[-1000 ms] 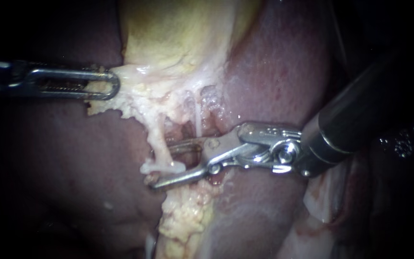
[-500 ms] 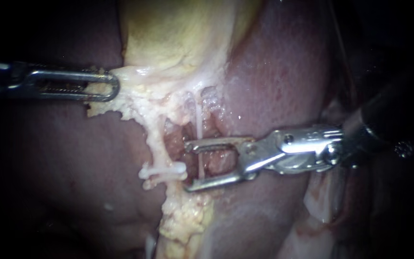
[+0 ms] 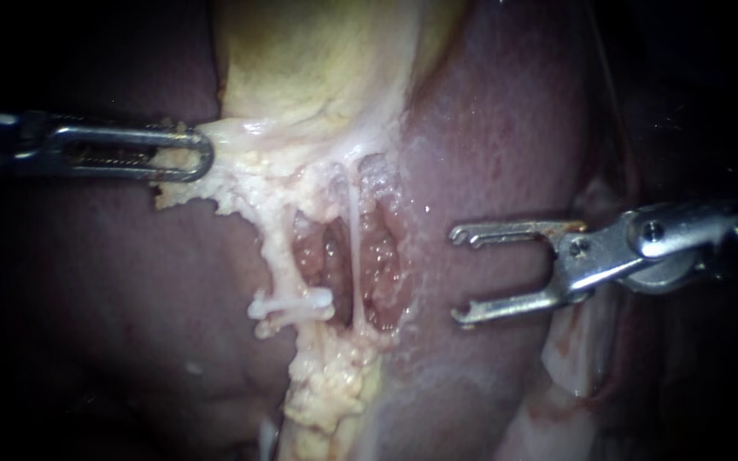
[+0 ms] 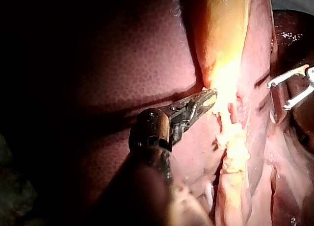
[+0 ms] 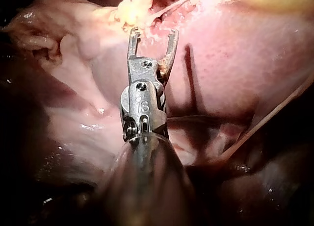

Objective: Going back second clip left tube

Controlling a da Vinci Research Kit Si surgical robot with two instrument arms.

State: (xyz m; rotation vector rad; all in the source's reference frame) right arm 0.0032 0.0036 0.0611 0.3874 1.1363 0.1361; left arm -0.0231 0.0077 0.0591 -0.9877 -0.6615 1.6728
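The left instrument (image 3: pixel 196 154) has its jaws closed on pale tissue (image 3: pixel 232 132) at the near edge of the gallbladder (image 3: pixel 318 60). A white clip (image 3: pixel 294 302) sits across the left tube (image 3: pixel 277 248), just left of the raw, open pocket (image 3: pixel 377 265). Well to its right, the right instrument (image 3: pixel 456 275) hangs over the wet, reddish liver (image 3: pixel 506 128), jaws wide apart and empty. All around lies darkness.
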